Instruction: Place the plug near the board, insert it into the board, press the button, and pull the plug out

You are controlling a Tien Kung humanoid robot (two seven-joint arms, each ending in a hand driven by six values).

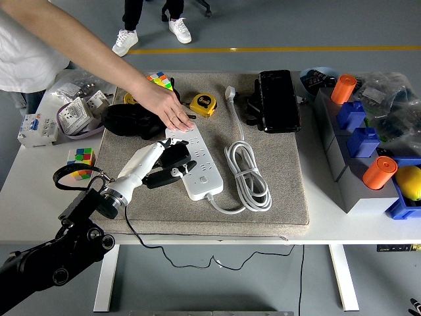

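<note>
1. The left hand (172,164) came in from the lower left of the frame, white forearm angled up toward the middle, with its dark fingers clenched around the black plug (176,157).
2. That plug sat right at the left edge of the white power strip (195,163), about halfway along it. It looked like it was touching the strip, but honestly I couldn't tell whether the prongs were in a socket, since the hand covered that spot.
3. A thin black cable (197,253) trailed from the plug area down over the near edge of the table (395,227), in the lower middle of the frame.
4. A person's hand (166,105) reached in from the upper left and pressed flat on the far end of the strip, holding it down.
5. The strip lay on a grey mat (283,184) in the centre, with its own white cord coiled (248,171) just to its right.
6. Other stuff around: a yellow tape measure (203,103) and a Rubik's cube (159,81) above the strip, another cube (81,161) at the left, a black case (277,100) at upper centre, and grey boxes with orange cylinders (379,172) on the right.
7. No right arm anywhere in the shot.
</note>
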